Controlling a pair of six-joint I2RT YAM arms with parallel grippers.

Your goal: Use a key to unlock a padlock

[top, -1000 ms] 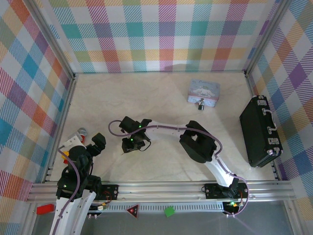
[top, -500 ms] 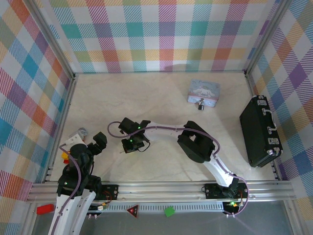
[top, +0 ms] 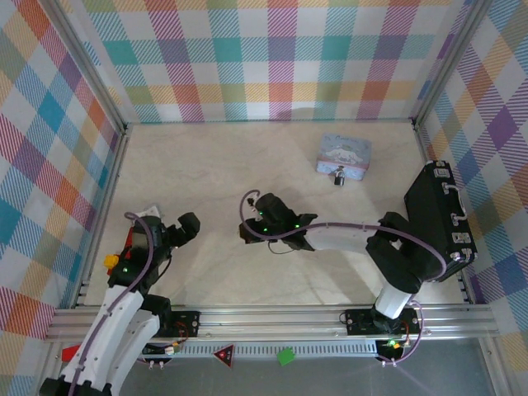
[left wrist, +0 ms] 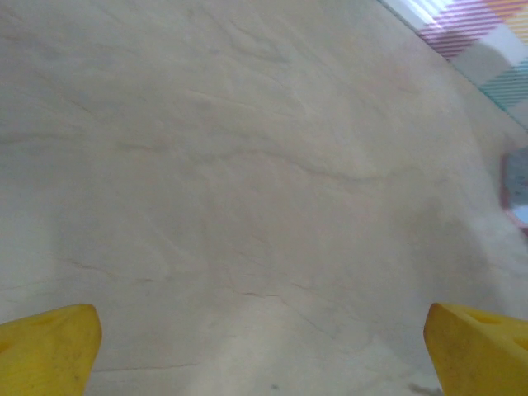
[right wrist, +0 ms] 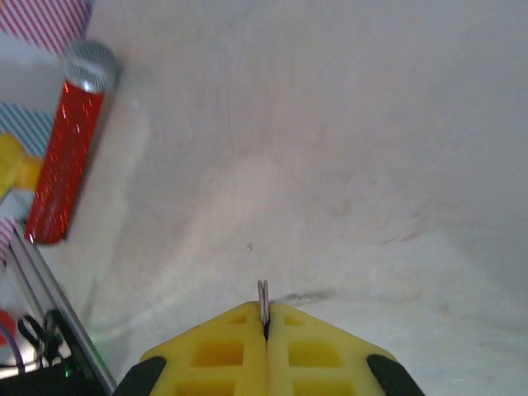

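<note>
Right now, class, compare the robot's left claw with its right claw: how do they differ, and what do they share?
The left claw stands wide open, while the right claw is shut. The left claw holds nothing, with bare table showing between its fingers; the right claw pinches the thin key, whose tip sticks out. Both have yellow fingers.

The right gripper [right wrist: 264,323] pinches the thin key [right wrist: 262,299].

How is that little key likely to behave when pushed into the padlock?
The key, a thin metal sliver, is probably stiff and light. Pinched edge-on in the right gripper, jaws shut, with little showing, it may pivot or slip if pushed.
</note>
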